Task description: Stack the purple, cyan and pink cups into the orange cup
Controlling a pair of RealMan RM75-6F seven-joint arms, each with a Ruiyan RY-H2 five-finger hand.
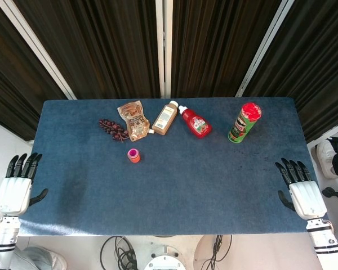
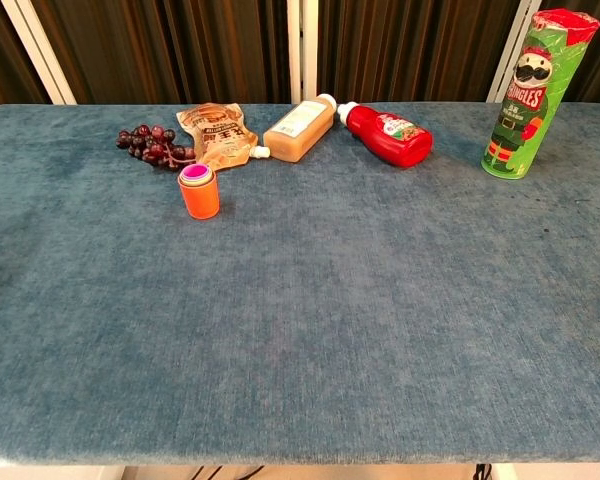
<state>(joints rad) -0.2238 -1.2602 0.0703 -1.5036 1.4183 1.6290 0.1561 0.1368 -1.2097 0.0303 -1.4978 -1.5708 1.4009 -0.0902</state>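
We see the orange cup (image 2: 199, 196) standing upright left of centre in the chest view, just below the grapes (image 2: 152, 146) and the brown pouch (image 2: 216, 134). A pink cup (image 2: 193, 173) sits nested in its mouth, with a pale rim showing just under the pink one. We cannot make out the purple and cyan cups separately; we judge they sit inside, under the pink, since no loose cups lie on the table (image 2: 380, 330).

Our left hand (image 1: 15, 188) hangs off the lower left edge of the head view, fingers straight and apart, holding nothing. Our right hand (image 1: 303, 193) sits at the lower right edge, likewise spread and empty. Neither shows in the chest view.

We judge the stack finished, so the step in hand is simply to rest clear of it. Doing that well means keeping both hands outside the table edges and well apart from the stack. If we did want to seat the cups deeper, we should come straight down on the pink rim from above, pressing lightly, so the small stack does not tip toward the grapes. The juice bottle (image 2: 300, 128), ketchup (image 2: 387, 134) and Pringles can (image 2: 525, 92) along the top need no touching.
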